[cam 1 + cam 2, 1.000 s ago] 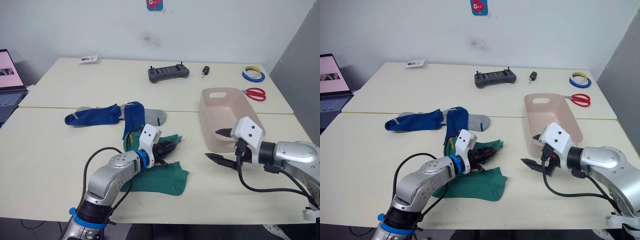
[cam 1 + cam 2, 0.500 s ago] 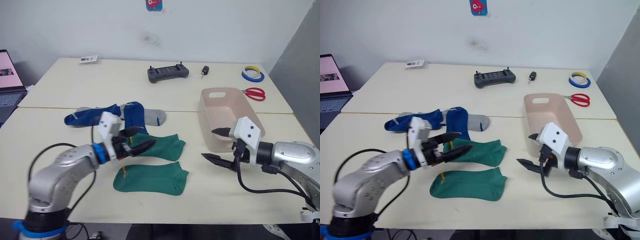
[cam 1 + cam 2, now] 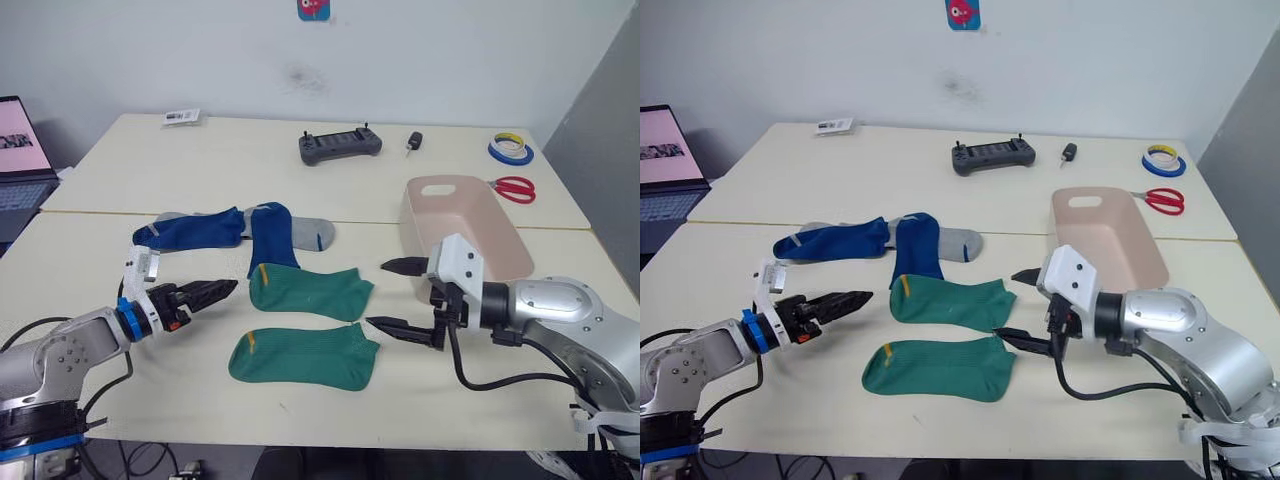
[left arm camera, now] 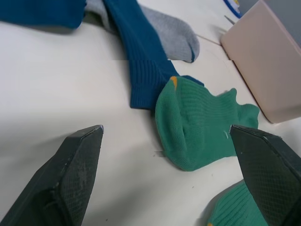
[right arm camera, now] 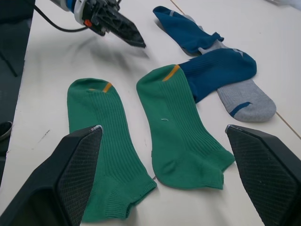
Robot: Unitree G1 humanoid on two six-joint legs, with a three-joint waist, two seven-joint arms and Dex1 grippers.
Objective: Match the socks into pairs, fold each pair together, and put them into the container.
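On the table (image 3: 90, 250), two green socks (image 3: 305, 355) flat, left pincer (image 3: 205, 293) and right pincer (image 3: 393, 297) both released, empty.

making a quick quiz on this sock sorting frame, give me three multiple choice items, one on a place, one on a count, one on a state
1. Where do the two green socks lie?
A. in the container
B. flat on the table, side by side
C. on the laptop

2. How many green socks show?
A. one
B. two
C. four

3. What does the right gripper hold?
A. a blue sock
B. scissors
C. nothing, it is open

Answers:
1 B, both lie flat on the table, outside the container.
2 B, two lie there.
3 C, its fingers are spread with nothing between them.
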